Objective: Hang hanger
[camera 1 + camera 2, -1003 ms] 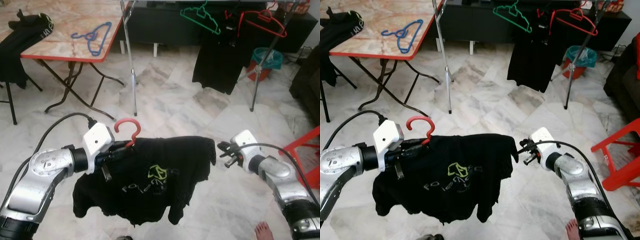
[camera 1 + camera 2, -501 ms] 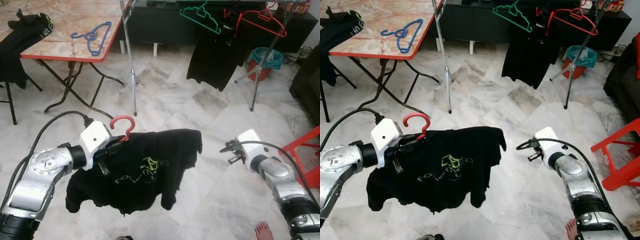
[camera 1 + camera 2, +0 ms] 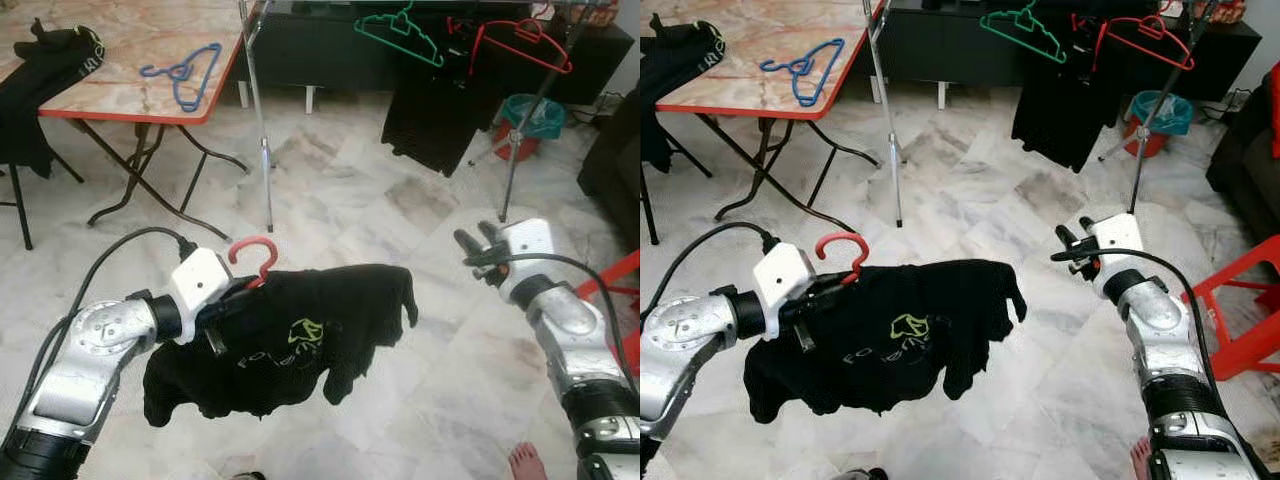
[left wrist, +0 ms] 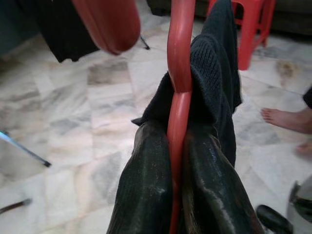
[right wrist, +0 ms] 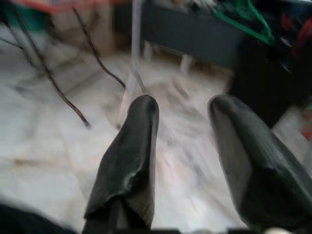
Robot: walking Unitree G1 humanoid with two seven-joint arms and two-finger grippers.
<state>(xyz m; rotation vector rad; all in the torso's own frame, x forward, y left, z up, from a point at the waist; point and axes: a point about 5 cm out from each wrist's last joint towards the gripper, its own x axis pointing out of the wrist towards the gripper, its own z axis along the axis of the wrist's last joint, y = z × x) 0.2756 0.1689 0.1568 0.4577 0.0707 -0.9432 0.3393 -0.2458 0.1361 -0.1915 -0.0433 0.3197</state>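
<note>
Your left tool (image 4: 178,146) is pinching the red hanger (image 3: 253,257) just below its hook, both black fingers (image 4: 146,185) pressed against the hanger's stem. A black T-shirt (image 3: 290,345) with a yellow-green print is draped over that hanger and sags below the tool, held out above the marble floor (image 3: 340,210) in front of you.

Your right tool (image 3: 478,248) is raised off to your right, with its fingers (image 5: 129,161) spread apart and nothing between them. It points toward the clothes rack (image 3: 262,120), well apart from the shirt's free end.

On the rack's rail at the far side you can see a green hanger (image 3: 398,32) and a second red hanger (image 3: 520,45), with a dark garment (image 3: 432,115) hanging under them. A teal bin (image 3: 532,118) stands behind the rack's far leg.

To your far left, the counter (image 3: 120,105) has a red edge and a marbled top. A blue hanger (image 3: 183,72) lies flat near its right edge, and black clothing (image 3: 45,75) spills over its left edge. A red chair (image 3: 1240,320) stands at your right, and a bare foot (image 3: 527,463) of a person shows on the floor near your right arm.
</note>
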